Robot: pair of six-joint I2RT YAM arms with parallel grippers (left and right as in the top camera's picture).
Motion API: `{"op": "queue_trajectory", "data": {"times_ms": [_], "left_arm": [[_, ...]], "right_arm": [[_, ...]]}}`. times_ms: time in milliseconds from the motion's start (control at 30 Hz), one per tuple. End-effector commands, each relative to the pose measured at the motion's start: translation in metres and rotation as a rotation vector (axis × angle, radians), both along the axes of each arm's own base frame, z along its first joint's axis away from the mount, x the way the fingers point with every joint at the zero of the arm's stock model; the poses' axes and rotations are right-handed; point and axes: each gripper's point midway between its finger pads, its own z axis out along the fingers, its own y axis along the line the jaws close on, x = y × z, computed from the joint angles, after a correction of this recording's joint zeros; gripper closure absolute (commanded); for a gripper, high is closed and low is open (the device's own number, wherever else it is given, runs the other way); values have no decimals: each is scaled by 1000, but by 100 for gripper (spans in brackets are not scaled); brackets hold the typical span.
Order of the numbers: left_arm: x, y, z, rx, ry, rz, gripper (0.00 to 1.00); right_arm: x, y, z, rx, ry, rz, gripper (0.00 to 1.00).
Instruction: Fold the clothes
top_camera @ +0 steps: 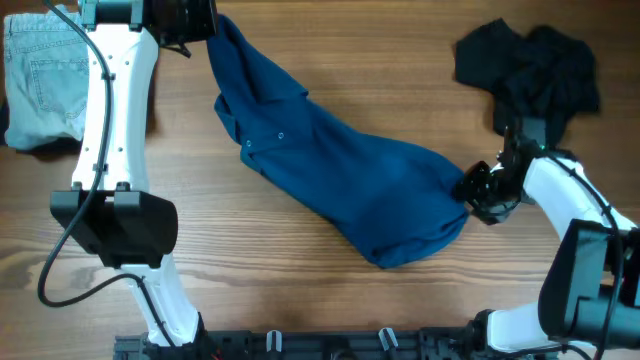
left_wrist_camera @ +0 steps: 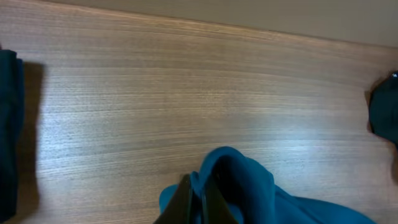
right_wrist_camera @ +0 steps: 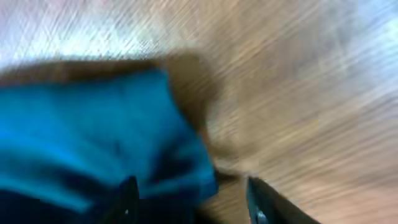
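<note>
the blue garment [top_camera: 340, 180] lies stretched across the table [top_camera: 300, 310] on a diagonal, from far left to near right. its far-left end is lifted off the wood and runs up into the left gripper [top_camera: 205, 28]. the rest of the fabric rests on the table, loosely creased. the near-right end forms a rounded, doubled-over edge.

left gripper: clenched on the garment. in the left wrist view you see both fingers [left_wrist_camera: 181, 202] pressed close at the bottom of the frame. a ridge of blue fabric is pinched between them and rises just above the tips.

right gripper [top_camera: 468, 190]: released. it sits at the garment's near-right end, low over the table. in the right wrist view the fingers [right_wrist_camera: 129, 196] stand apart. the fabric's edge lies in the gap, next to the finger on the left of that view, and bare wood shows between the fabric and the other finger. this view is blurred, so you cannot tell whether either finger touches the cloth.

other items: pale jeans [top_camera: 45, 80] lie at the far-left corner, partly under the left arm [top_camera: 110, 100], apart from the garment. a black cloth [top_camera: 530, 60] lies crumpled at the far-right corner, just beyond the right arm [top_camera: 560, 185], also apart from the garment.
</note>
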Motion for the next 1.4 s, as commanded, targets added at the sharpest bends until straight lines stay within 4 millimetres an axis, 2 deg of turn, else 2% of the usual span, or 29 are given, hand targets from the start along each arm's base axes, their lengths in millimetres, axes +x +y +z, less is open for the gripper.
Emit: {"op": "queue_trajectory", "data": {"times_ms": [0,67,167,233,267,300,433,533,667,800,900,1133,1267,1367], "left_arm": [[3,4,4,20,-21,-9,96],[3,3,4,20,-21,-9,96],[3,3,4,20,-21,-9,96],[3,3,4,20,-22,-8,96],[3,4,4,20,-22,-9,96],[3,3,4,20,-22,-9,96],[3,3,4,20,-21,-8,96],[3,3,4,18,-21,-6,96],[3,4,4,18,-21,-6,96],[3,4,4,18,-21,-6,96],[4,4,4,18,-24,-6,96],[4,4,4,19,-25,-6,96],[4,4,4,18,-24,-6,96],[4,4,4,18,-24,-6,96]], "right_arm": [[11,-5,-1,-39,-70,-25,47],[16,-6,-4,-43,-99,-26,49],[16,-5,-7,-40,-107,-25,62],[17,-5,-7,-40,-111,-25,76],[18,-4,-6,-32,-119,-23,91],[19,-4,-6,-30,-122,-23,96],[33,-4,2,-34,-176,30,96],[62,-7,32,-58,-272,103,96],[112,-15,113,-130,-459,216,96],[136,-20,177,-192,-568,301,96],[145,-21,197,-216,-616,317,96],[147,-28,193,-230,-603,306,96],[146,-30,164,-213,-523,305,96],[148,-33,132,-201,-441,299,96]]}}
